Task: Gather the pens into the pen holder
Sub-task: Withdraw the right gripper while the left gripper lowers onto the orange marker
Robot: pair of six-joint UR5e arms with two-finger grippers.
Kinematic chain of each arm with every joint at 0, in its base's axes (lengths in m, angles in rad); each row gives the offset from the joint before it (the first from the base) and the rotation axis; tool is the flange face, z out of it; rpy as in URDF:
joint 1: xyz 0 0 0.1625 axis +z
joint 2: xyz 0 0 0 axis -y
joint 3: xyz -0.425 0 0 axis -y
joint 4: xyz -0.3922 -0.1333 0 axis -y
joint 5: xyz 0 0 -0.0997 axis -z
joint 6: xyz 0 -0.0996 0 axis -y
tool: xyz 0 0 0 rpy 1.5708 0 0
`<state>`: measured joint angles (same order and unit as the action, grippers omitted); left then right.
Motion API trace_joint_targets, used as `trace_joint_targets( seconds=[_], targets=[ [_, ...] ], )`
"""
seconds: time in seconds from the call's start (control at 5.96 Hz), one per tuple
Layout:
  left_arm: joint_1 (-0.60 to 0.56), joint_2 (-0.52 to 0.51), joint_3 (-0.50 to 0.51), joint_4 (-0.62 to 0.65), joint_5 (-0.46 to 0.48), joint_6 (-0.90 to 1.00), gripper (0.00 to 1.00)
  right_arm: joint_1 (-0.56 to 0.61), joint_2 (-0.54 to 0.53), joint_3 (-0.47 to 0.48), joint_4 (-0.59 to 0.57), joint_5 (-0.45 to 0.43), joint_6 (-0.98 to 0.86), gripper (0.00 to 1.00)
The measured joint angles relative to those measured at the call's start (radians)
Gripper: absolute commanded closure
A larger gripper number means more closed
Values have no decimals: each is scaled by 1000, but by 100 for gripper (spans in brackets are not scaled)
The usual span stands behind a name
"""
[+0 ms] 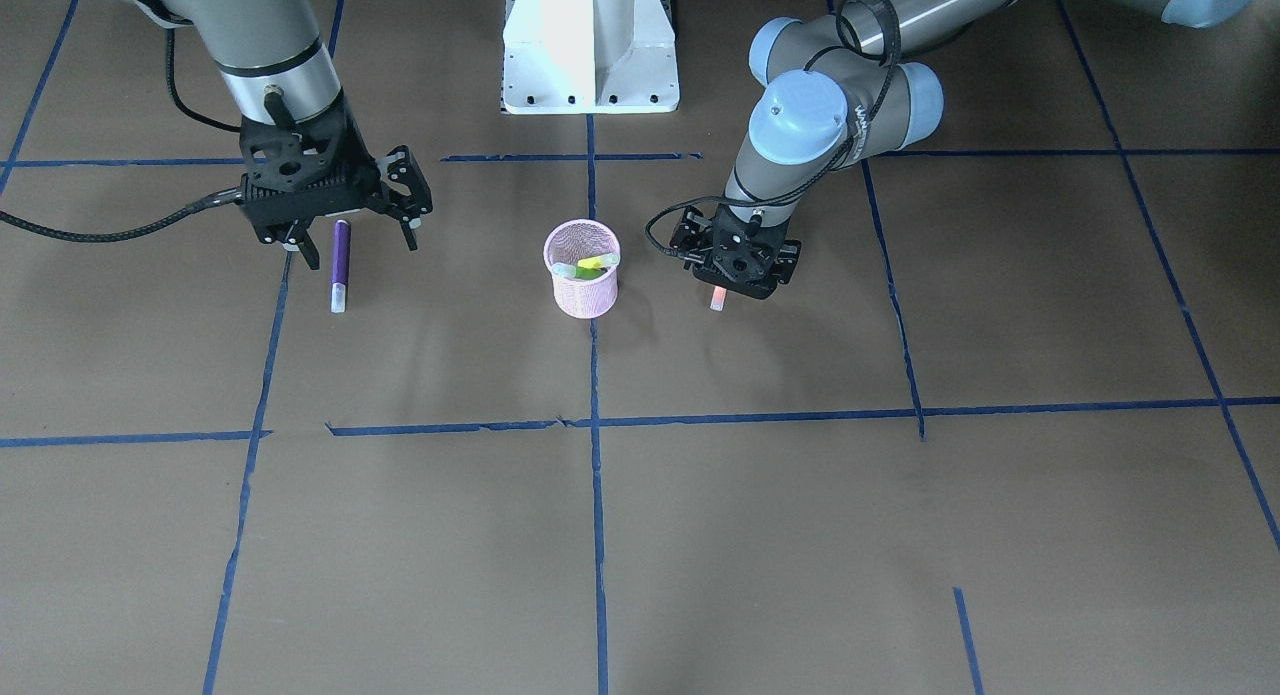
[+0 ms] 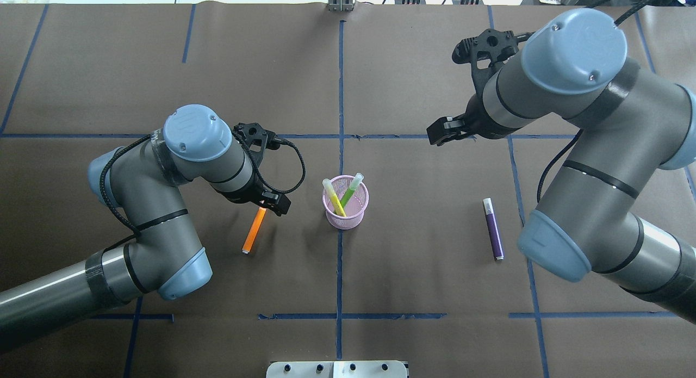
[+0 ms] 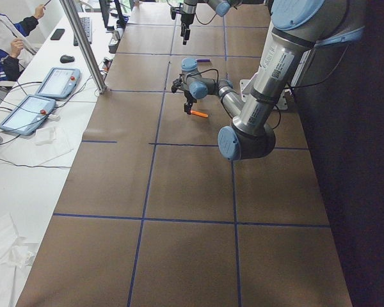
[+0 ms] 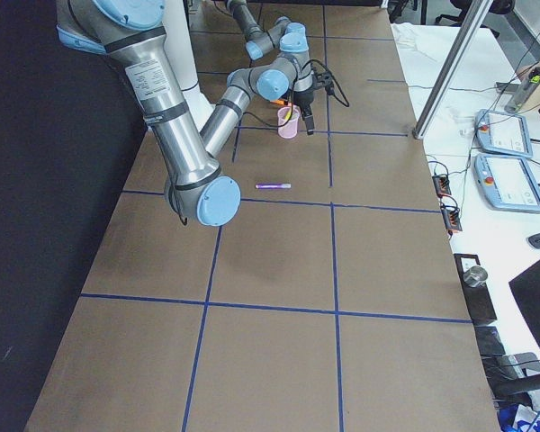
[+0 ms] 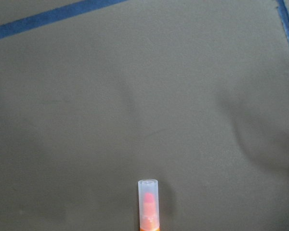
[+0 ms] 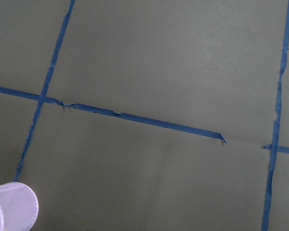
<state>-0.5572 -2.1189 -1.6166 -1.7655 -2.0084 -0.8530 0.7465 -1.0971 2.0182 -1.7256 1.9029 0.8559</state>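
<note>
Clock refs are the overhead view, 12 = away from the robot.

The pen holder is standing upright mid-table, sitting on the centre blue tape line. Two pens are standing in it, cap ends up: a yellow pen leaning to 11 and a green pen leaning to 1.

The orange pen is lying flat on the table at 9 from the holder, well apart, running 7 to 1. The left gripper is sitting low, right over its 1 o'clock end. Only the clear cap is poking out in the front-facing and left wrist views. The fingers aren't showing, so I can't tell if they're spread or clamped on it.

The purple pen is lying at 3 from the holder, farther out than the orange one, pale cap pointing to 12. The right gripper is hanging well above the table at about 1–2 from the holder, jaws spread wide, gripping nothing and not touching the purple pen. The right wrist view is catching just part of the holder in its bottom-left corner.
</note>
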Motion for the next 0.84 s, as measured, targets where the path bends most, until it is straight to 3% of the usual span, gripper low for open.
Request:
trace_joint_targets(
  seconds=[0.34,0.84],
  targets=[
    [5,-2,11,0,0,-8,3,20,-11,-1,-6,37,8,0],
    [11,-3,22,0,0,-9,25,25,-12,0,-5,46,12,0]
  ],
)
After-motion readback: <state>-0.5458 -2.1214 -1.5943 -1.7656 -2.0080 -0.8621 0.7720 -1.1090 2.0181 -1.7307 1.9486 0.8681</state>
